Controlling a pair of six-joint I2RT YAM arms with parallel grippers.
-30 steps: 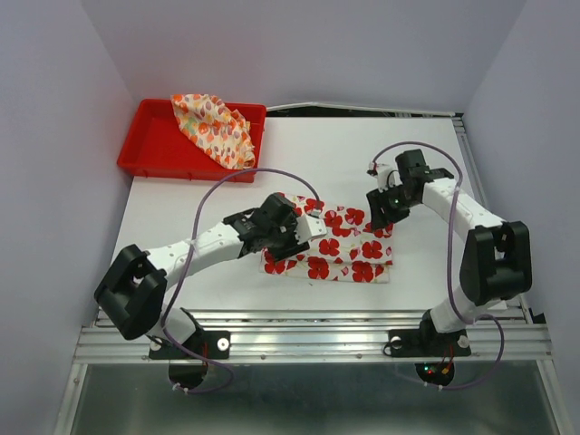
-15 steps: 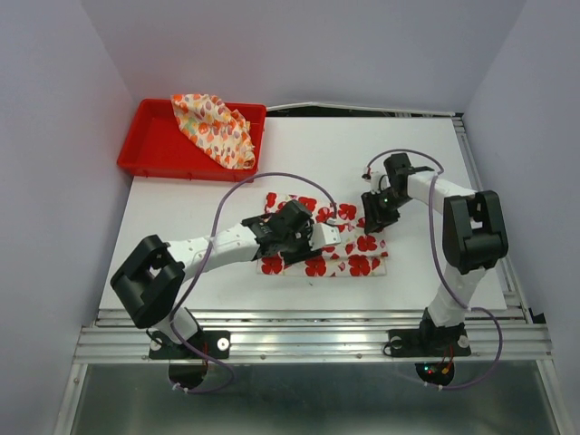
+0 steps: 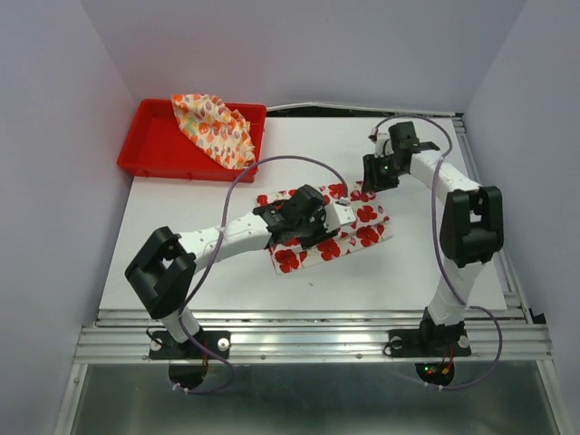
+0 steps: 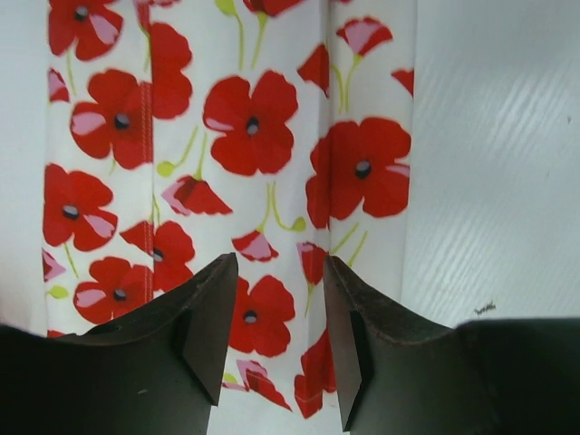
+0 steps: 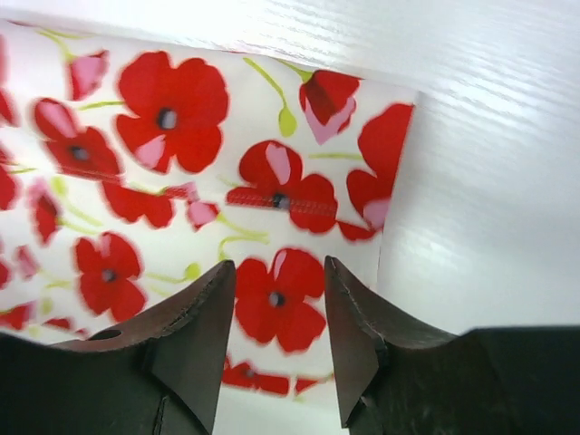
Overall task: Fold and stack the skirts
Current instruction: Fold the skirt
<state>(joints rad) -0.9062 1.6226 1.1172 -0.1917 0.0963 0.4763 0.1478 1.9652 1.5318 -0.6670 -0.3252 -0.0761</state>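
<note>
The white skirt [image 3: 365,234] with big red flowers lies folded and flat in the middle of the table, tilted with its right end farther away. My left gripper [image 3: 347,217] hovers over its middle, open, and flat cloth [image 4: 245,136] shows between the fingers [image 4: 213,317]. My right gripper [image 3: 373,179] is open above the skirt's far right corner [image 5: 172,118], holding nothing. The cream skirt [image 3: 216,129] with small orange and red marks lies bunched in the red tray [image 3: 181,172] at the far left.
The white table [image 3: 227,272] runs to a metal rail [image 3: 308,331] at the near edge. Grey walls close in on the left and right. Purple cables loop off both arms above the table.
The flowered skirt has swung round, its right end now farther back. My left gripper slid right over it. My right gripper went toward the far side of the table.
</note>
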